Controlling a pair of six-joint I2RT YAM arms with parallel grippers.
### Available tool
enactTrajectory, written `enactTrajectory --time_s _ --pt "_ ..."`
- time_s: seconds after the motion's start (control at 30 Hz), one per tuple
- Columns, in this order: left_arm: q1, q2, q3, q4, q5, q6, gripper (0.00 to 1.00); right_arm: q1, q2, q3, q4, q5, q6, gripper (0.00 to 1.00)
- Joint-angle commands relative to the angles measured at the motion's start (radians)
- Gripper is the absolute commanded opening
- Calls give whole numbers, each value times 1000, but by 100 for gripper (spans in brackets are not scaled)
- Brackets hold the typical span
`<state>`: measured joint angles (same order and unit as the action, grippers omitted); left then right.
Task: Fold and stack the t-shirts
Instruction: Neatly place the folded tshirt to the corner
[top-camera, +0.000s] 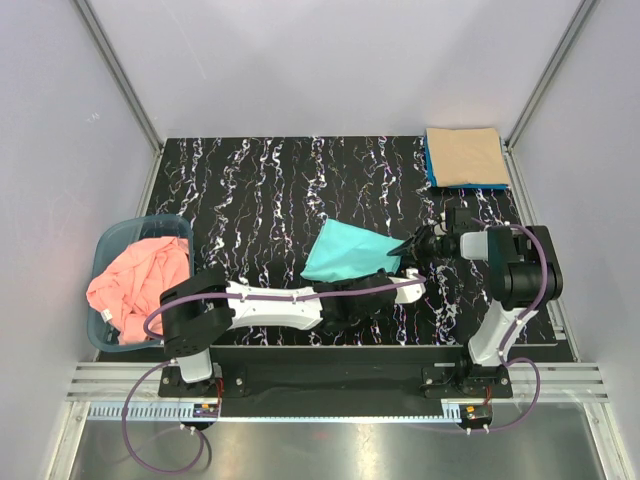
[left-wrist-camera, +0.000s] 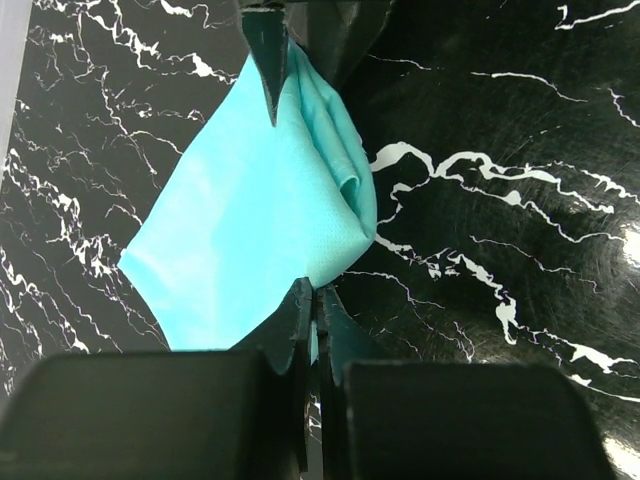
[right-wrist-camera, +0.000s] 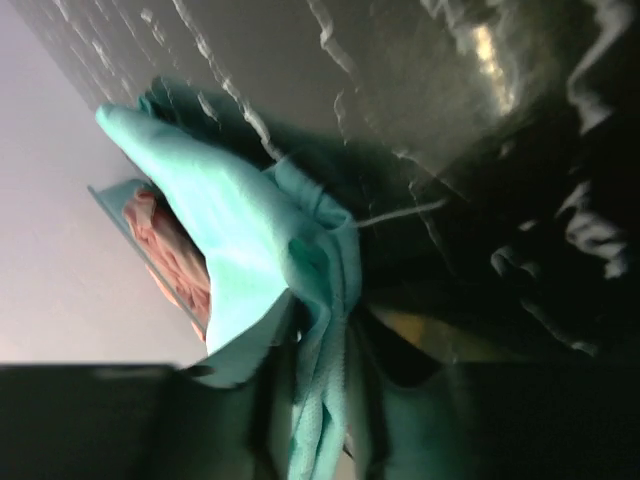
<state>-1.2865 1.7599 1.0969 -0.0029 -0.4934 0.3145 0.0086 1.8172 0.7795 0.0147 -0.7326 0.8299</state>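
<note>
**Turquoise shirt pinched from both ends, mid-bench**

Turquoise-green t-shirt (top-camera: 345, 252) sits near the middle of the black marbled bench (top-camera: 250, 200), slightly right of centre. It is bunched into a rough wedge, wide end to the left and narrow end to the right, where both hands meet it.

Left hand (left-wrist-camera: 312, 325): fingers pressed together with a thin edge of the turquoise cloth nipped between them. Left wrist view shows this clearly. The arm reaches across the near side of the bench to get there.

Right hand (top-camera: 408, 245): comes in from the right, level with the shirt's narrow end. Right wrist view is dark, but the gathered folds run between its fingers and look squeezed there, so probably a pinch on the same shirt. In the left wrist view its fingers sit at the far end of the cloth, one on each side of the fold.

Other shirts:
- Salmon pink t-shirt (top-camera: 140, 280) lies crumpled in the blue-grey basket (top-camera: 108, 240) at the left edge of the bench, with some of it hanging over the near rim.
- Tan-beige t-shirt (top-camera: 463, 155) is folded flat in the far right corner, on top of the blue t-shirt (top-camera: 431, 168). Only the blue one's left and near edges show.
</note>
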Motion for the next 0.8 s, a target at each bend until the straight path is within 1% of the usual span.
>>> enactTrajectory --time_s 0.0,0.03,0.07,0.1,0.13,0.17,0.2,0.23,0.27,0.3,0.33,0.37,0.4,0.43,0.47,0.5,0.53,0.57,0.6,0.63,0.67,0.7,0.73,0.77 --pt "4 -56 24 26 9 -38 0 11 37 9 68 104 -18 28" --pt "4 -56 27 20 9 -44 0 13 34 20 67 105 -23 21" --pt "7 -54 41 8 13 -79 6 16 31 45 54 108 -41 7" --pt "10 -54 49 -29 15 -98 16 27 15 61 38 119 -58 1" --pt "10 -63 47 -32 15 -110 26 33 7 99 -8 128 -80 0" --pt "12 -77 40 -29 18 -130 43 40 -5 122 -57 162 -106 0" --pt "10 -115 18 -26 21 -146 48 50 -27 148 -102 183 -176 0" --pt "10 -137 9 -28 19 -159 53 65 -36 205 -193 226 -217 0" --pt "13 -164 -14 -32 16 -196 57 73 -47 234 -246 261 -301 0" --pt "12 -224 -26 -49 13 -218 61 80 -65 265 -298 297 -343 0" --pt "12 -256 -40 -60 7 -241 62 91 -74 315 -380 355 -383 0" --pt "12 -290 -60 -77 -22 -294 62 97 -81 342 -427 401 -456 0" --pt "15 -360 -68 -127 -43 -311 63 102 -84 369 -470 448 -491 0" --pt "22 -396 -74 -158 -72 -363 63 106 -85 421 -548 532 -518 0" --pt "26 -436 -95 -207 -80 -437 63 106 -85 444 -576 571 -570 0" --pt "30 -520 -112 -226 -80 -472 63 108 -82 467 -600 603 -600 0" --pt "32 -563 -130 -235 -68 -501 63 106 -78 524 -646 645 -627 0" --pt "32 -603 -165 -246 -59 -556 63 108 -75 547 -654 635 -696 0" --pt "30 -679 -186 -262 -54 -586 63 110 -55 576 -665 621 -740 0" --pt "32 -713 -202 -273 -50 -613 63 111 -39 660 -721 694 -759 0" --pt "38 -744 -233 -295 -42 -656 63 110 -7 705 -749 729 -775 0" --pt "41 -795 -245 -304 -36 -669 63 110 11 752 -774 777 -793 0" --pt "47 -813 -255 -315 -27 -678 63 110 30 853 -820 829 -813 0" --pt "52 -830 -275 -325 -21 -686 63 110 71 904 -835 857 -827 0"
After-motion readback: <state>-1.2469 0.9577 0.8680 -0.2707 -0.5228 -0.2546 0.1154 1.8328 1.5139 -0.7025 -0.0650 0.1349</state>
